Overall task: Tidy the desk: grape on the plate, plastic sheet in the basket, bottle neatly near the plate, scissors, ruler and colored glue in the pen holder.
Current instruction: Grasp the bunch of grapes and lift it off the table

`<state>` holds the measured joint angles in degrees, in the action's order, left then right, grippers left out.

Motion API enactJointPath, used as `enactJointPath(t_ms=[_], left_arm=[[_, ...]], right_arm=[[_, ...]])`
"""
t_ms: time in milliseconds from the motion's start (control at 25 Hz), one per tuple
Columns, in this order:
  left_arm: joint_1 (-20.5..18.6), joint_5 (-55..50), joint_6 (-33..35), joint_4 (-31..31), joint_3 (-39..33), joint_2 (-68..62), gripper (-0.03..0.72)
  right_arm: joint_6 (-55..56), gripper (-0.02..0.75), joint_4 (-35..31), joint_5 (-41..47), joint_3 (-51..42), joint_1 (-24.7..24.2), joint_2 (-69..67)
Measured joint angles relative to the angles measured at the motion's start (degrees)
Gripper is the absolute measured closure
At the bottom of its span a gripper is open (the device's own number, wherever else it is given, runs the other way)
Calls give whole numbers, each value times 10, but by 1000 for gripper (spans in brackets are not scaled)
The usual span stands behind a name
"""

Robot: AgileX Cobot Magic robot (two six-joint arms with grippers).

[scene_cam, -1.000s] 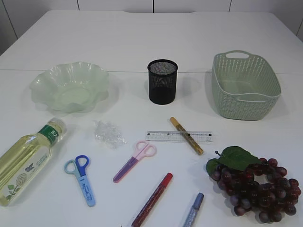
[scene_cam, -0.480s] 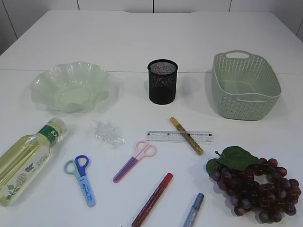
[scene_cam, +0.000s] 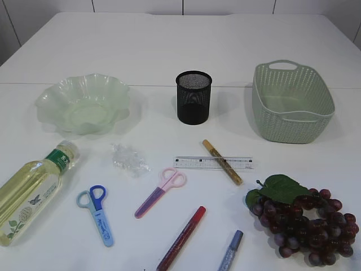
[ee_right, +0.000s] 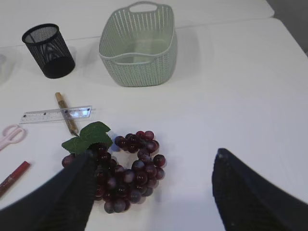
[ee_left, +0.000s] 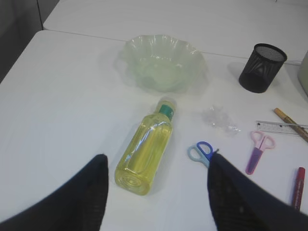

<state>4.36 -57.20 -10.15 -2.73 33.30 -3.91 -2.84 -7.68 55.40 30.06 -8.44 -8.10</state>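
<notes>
The bunch of dark purple plastic grapes [ee_right: 122, 168] lies on the white counter [scene_cam: 169, 51], far from the pale green wavy-edged plate [scene_cam: 84, 104]. Nothing looks tidied yet. The right gripper [ee_right: 151, 192] hangs above the grapes, fingers apart and empty, needing to descend; the left gripper [ee_left: 156, 192] hangs a little less spread above the lying yellow bottle [ee_left: 147, 149].

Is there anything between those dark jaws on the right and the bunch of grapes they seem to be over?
Nothing visible. The right wrist view shows the right gripper open above the white table, with the dark purple grape bunch reaching in between its jaws, partly hidden by the left one.
</notes>
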Motion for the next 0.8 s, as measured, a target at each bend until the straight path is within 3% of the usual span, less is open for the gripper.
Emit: enactJointPath(t_ms=[200,360,560,800], left_arm=[[0,52,0,21,1,-110,225],[0,115,0,44,1,-220,232],[27,134,0,38,1,-328,232],[71,130,7,-1,1,-431,235]], right_arm=[[-6,155,-27,-77,0,0,-136],[-35,155,-95,-114,4,0,-248],[-126,155,-132,-103,40,16,-351],[-172,155,-115,-45,115,63,-458]])
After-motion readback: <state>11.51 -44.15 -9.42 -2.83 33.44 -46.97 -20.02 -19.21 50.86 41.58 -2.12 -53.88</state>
